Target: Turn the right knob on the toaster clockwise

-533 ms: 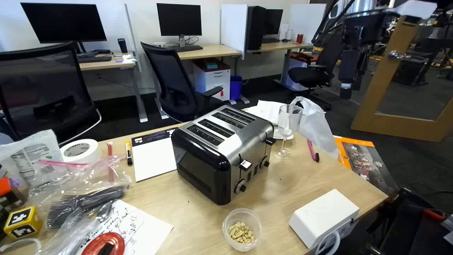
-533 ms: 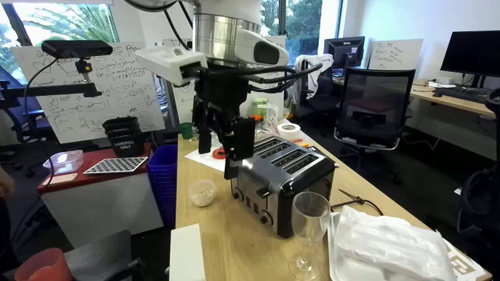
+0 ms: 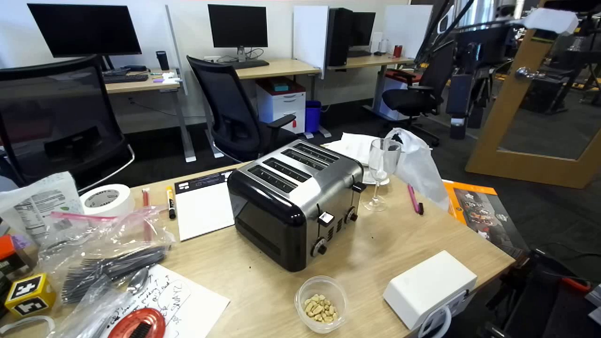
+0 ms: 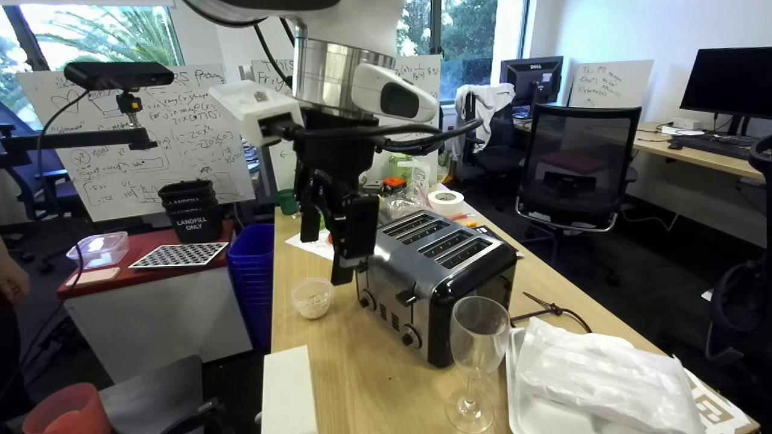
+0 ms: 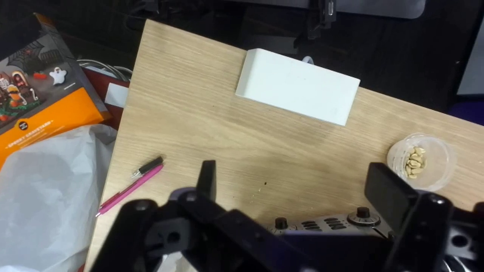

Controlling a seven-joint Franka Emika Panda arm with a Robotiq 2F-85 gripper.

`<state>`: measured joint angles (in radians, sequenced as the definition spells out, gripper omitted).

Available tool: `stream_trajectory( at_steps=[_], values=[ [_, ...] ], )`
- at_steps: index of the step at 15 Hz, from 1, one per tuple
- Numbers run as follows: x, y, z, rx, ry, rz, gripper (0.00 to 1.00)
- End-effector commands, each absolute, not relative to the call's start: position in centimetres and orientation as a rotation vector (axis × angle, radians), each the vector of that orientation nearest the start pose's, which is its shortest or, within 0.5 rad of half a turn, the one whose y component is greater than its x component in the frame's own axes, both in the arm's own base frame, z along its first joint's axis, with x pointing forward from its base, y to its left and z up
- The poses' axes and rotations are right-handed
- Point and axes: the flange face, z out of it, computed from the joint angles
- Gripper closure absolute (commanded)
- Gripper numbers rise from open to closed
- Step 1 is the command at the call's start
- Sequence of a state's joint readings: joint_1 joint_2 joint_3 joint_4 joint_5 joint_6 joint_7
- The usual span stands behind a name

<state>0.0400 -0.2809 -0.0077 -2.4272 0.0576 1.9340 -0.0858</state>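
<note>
Barely moved from a moment earlier in both exterior views, a robot's hand (image 4: 326, 259) hangs in midair, gaping wide and with hold of nothing. The toaster stands upright and unmoved, well back from the counter's corner, its front facing the front edge, where a white box (image 5: 297, 88) sits. Seen from that side, the right knob (image 4: 411, 337) is the one nearer a wine glass (image 4: 480, 337); the left knob (image 4: 367, 299) is nearer a bowl (image 3: 339, 292) of nuts (image 3: 320, 307). A pink pen (image 5: 140, 183) lies by the short edge. The hand touches neither knob, and their settings are too small to read. The job appears to be at the approach stage, with no turn yet evident; left to do are bringing the hand to the right knob, closing on it, twisting it clockwise and letting go.
</note>
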Motion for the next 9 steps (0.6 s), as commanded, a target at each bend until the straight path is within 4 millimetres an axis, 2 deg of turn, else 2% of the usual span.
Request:
stream_trajectory(
  at_steps=[1,4,9],
  values=[
    [42.2,2.8,38.1,-2.961,-0.032,0.407,0.00],
    [42.2,4.0,36.5,-2.837,0.035,0.519,0.00],
    [41.9,4.2,36.0,-2.852,0.025,0.494,0.00]
  ],
)
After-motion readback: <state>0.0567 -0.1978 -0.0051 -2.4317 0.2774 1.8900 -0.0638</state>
